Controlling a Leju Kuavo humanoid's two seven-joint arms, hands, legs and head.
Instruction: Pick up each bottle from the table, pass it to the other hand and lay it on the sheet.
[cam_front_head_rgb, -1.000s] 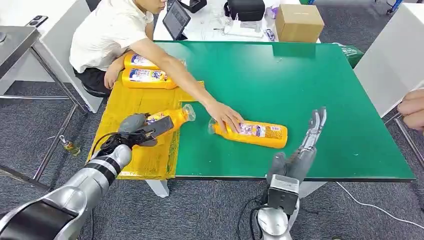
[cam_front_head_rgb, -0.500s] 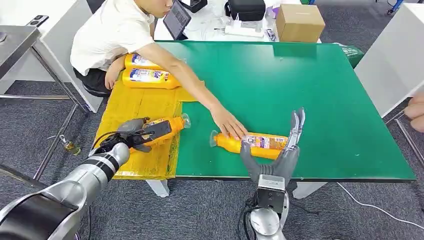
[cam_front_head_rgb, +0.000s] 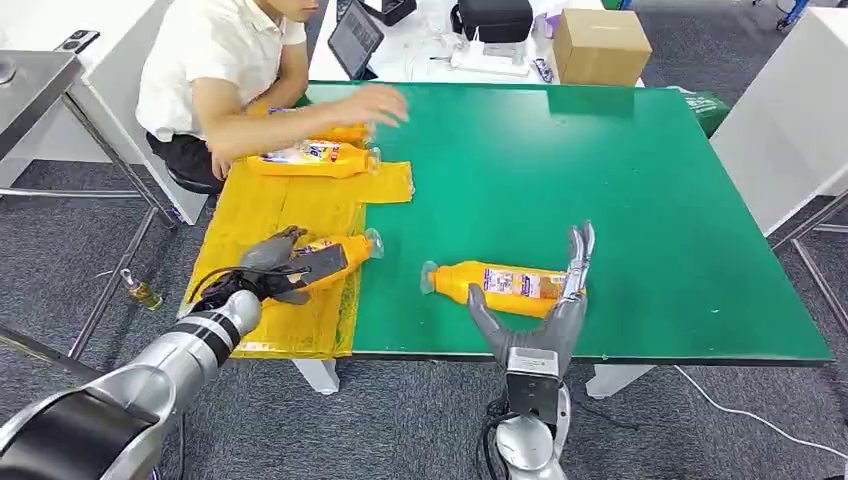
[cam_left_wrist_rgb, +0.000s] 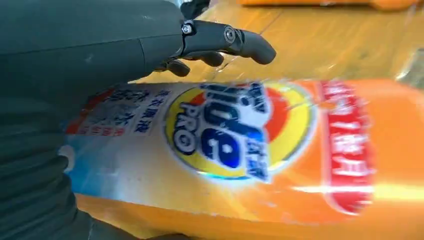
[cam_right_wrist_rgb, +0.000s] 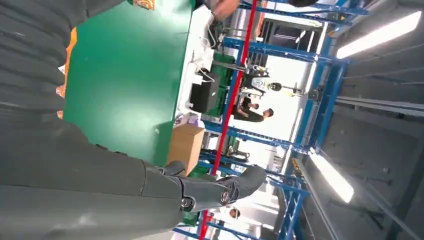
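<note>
Item: orange plastic detergent bottle (cam_front_head_rgb: 508, 288) lying on the green table (cam_front_head_rgb: 650, 200). My right hand (cam_front_head_rgb: 548, 312), fingers spread wide, is high above the table. My left hand (cam_front_head_rgb: 285, 265) releases a second orange bottle (cam_front_head_rgb: 335, 254) on the yellow sheet (cam_front_head_rgb: 270, 210).

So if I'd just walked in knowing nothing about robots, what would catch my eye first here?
Probably the bright orange bottle lying on the green table, with the robot's right hand open high above the table. Next, the left hand releasing another orange bottle on the yellow sheet. At the far corner a seated person reaches over more bottles.
</note>
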